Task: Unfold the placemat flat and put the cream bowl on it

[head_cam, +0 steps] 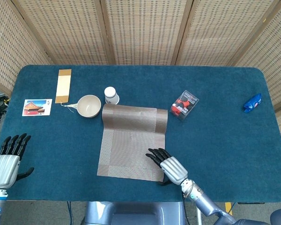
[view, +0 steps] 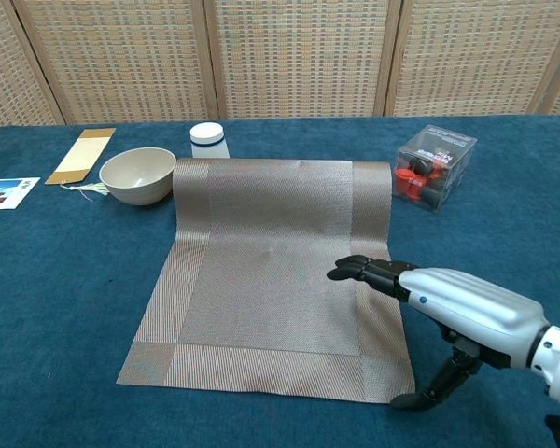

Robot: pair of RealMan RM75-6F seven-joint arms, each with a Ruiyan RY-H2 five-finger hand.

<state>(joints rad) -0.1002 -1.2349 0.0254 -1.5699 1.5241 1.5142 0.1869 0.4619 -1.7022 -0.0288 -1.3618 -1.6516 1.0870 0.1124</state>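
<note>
Right hand (view: 448, 297) over placemat's (view: 261, 271) near-right corner, perhaps touching.

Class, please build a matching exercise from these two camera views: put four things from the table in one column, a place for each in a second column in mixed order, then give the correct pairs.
Things:
1. cream bowl
2. blue object
3. right hand
4. picture card

Places:
A. near the table's right edge
B. over the placemat's near right corner
C. just beyond the placemat's far left corner, beside the white bottle
D. near the table's left edge

Pairs: 1-C, 2-A, 3-B, 4-D
</note>
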